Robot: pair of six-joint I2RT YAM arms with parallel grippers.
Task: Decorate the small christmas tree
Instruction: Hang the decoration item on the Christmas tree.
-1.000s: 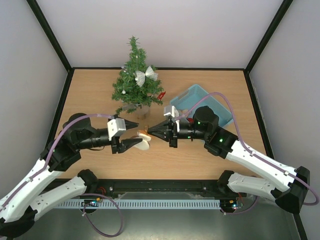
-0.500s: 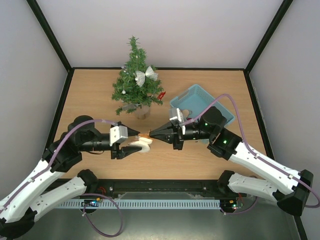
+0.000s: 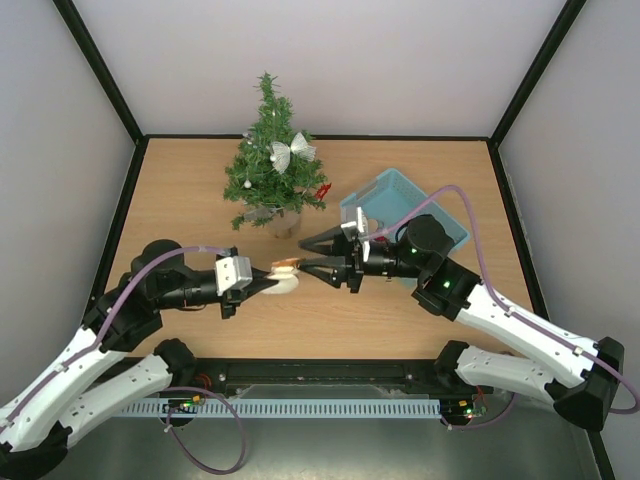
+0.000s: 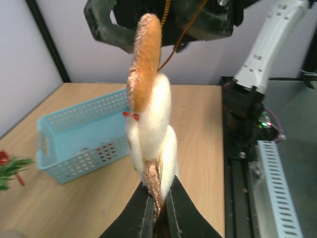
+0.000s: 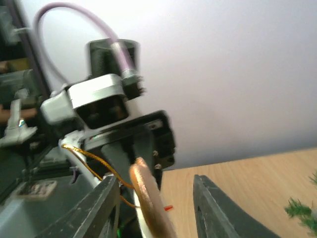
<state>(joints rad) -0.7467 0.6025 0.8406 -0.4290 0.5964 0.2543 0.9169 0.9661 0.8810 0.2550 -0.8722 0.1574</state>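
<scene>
The small christmas tree [image 3: 272, 165] stands at the back of the table, left of centre, with a silver bow and a red piece on it. My left gripper [image 3: 270, 284] [image 4: 158, 204] is shut on the bottom end of a fluffy white ornament [image 3: 288, 278] [image 4: 151, 116] that has a copper glitter top and a gold loop [image 5: 88, 157]. My right gripper [image 3: 308, 255] [image 5: 154, 181] faces it from the right with its jaws open. The ornament's copper end [image 5: 147, 198] lies between those open fingers, which do not grip it.
A light blue basket [image 3: 392, 186] [image 4: 74, 126] sits right of the tree, partly behind my right arm. Tree branch tips show at the left edge of the left wrist view [image 4: 11, 168] and the right edge of the right wrist view [image 5: 303, 209]. Black frame posts and grey walls surround the table.
The left gripper has shut on the ornament. The right gripper, which was shut on the ornament's top, has opened and let go. The left gripper has shifted slightly toward the near edge.
</scene>
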